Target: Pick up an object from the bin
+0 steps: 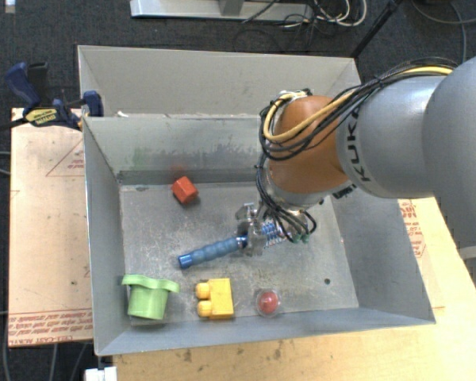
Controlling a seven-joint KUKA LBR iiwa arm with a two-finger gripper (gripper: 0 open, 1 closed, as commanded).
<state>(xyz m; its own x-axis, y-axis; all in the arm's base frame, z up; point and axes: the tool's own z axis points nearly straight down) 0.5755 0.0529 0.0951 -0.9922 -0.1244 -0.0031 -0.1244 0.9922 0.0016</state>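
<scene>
— Where is the gripper (254, 235) seen?

— It is seen a little right of the centre of the frame, low over the floor of the grey bin (317, 272), under the orange cover (301, 145) of the wrist. It is placed at the right end of a blue stick (213, 251).

— How is the blue stick laid?

— It is laid flat on the floor near the middle of the bin. Its long axis is directed from lower left to upper right, only a little tilted from the horizontal of the frame. The rounded left end is pointed to the lower left, and the right end is met by the gripper.

— Is the stick held?

— This cannot be told. It cannot be told either if the gripper is open or closed, because this part is hidden by cables and the wrist.

— What else is found in the bin?

— An orange-red cube (185, 190) is seen at the upper left, near the back wall. Along the lower edge a green cup (149, 296), a yellow brick (214, 298) and a red ball (267, 302) are lined up, apart from each other.
</scene>
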